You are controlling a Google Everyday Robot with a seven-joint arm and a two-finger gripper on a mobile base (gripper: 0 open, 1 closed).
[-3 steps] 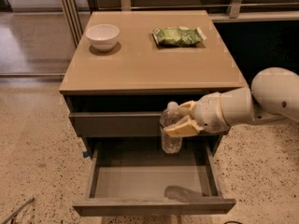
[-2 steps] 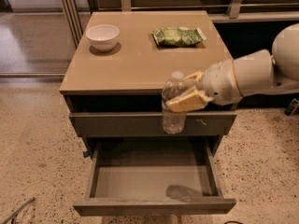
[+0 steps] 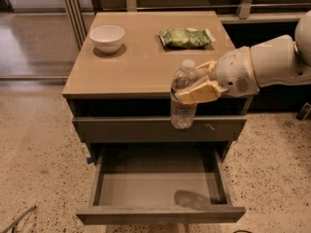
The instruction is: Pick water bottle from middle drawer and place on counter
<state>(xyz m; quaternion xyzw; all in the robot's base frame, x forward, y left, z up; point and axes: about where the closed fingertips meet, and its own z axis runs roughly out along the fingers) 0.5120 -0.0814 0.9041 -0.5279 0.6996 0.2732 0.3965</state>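
My gripper [image 3: 196, 83] reaches in from the right and is shut on the water bottle [image 3: 183, 108], a clear plastic bottle with a white cap. I hold it upright around its upper half, in the air in front of the counter's front edge. Its cap stands above the counter [image 3: 141, 62] level and its base hangs in front of the shut upper drawer front [image 3: 121, 129]. The middle drawer [image 3: 155, 188] is pulled out below, with a bare grey floor and the bottle's shadow on it.
A white bowl [image 3: 107, 37] stands at the counter's back left. A green snack bag [image 3: 186, 37] lies at the back right. My white arm [image 3: 272, 62] spans the right side. Speckled floor [image 3: 34, 154] surrounds the cabinet.
The gripper has lifted the bottle up from just above the drawer to counter height, moving slightly back toward the counter edge.
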